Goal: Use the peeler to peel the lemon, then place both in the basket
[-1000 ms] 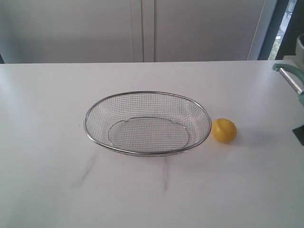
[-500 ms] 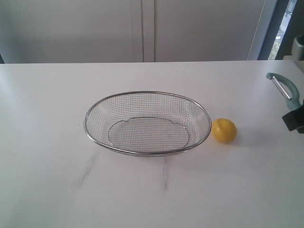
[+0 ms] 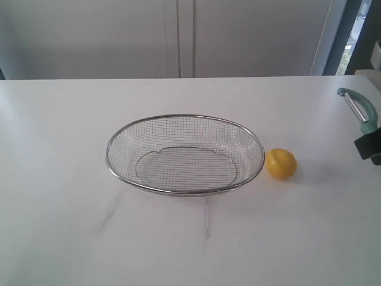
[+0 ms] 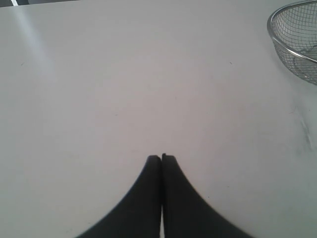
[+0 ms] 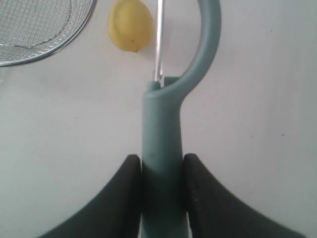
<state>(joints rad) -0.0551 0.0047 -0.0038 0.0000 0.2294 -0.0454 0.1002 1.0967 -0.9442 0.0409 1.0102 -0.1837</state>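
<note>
The yellow lemon (image 3: 280, 163) (image 5: 130, 25) lies on the white table just right of the wire-mesh basket (image 3: 185, 154) (image 5: 44, 37) (image 4: 295, 47). My right gripper (image 5: 162, 159) (image 3: 370, 146) is shut on the teal handle of the peeler (image 5: 168, 119) (image 3: 359, 109), at the exterior view's right edge, to the right of the lemon. The peeler's hooked head and metal blade point toward the lemon. My left gripper (image 4: 162, 157) is shut with nothing in it, over bare table left of the basket; it does not show in the exterior view.
A white table (image 3: 59, 226) carries everything. Pale cabinet doors (image 3: 178, 36) stand behind its far edge. A dark frame (image 3: 351, 36) rises at the back right.
The right gripper with the peeler moved further into the exterior view from the right edge, dipped, then drew back slightly right. Lemon and basket have not moved.
</note>
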